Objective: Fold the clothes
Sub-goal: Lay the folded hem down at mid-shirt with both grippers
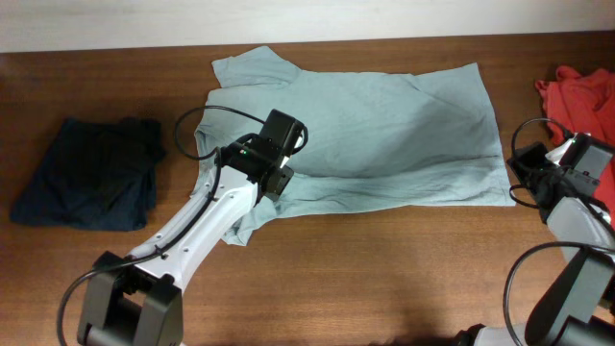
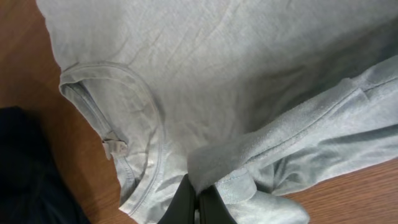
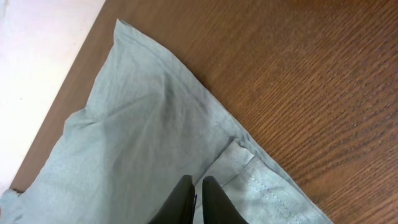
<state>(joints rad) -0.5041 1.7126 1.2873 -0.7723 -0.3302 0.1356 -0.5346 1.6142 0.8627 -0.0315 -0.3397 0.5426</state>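
Overhead: grey-blue T-shirt (image 1: 404, 125) lies spread mid-counter (image 1: 384, 279). Left end effector (image 2: 197, 198) is clamped on a bunched sleeve fold, probably to carry it inward. Right end effector (image 3: 197, 186) is narrow over the hem corner, hovering above the cloth as it opens.

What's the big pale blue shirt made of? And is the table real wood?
The T-shirt looks like soft, thin knit cloth, probably cotton: it is matte, wrinkles and droops in folds, and has stitched hems. The table looks like wood, brown with dark grain lines and a smooth, faintly shiny top. It could be a wood-look surface; the pictures cannot say.
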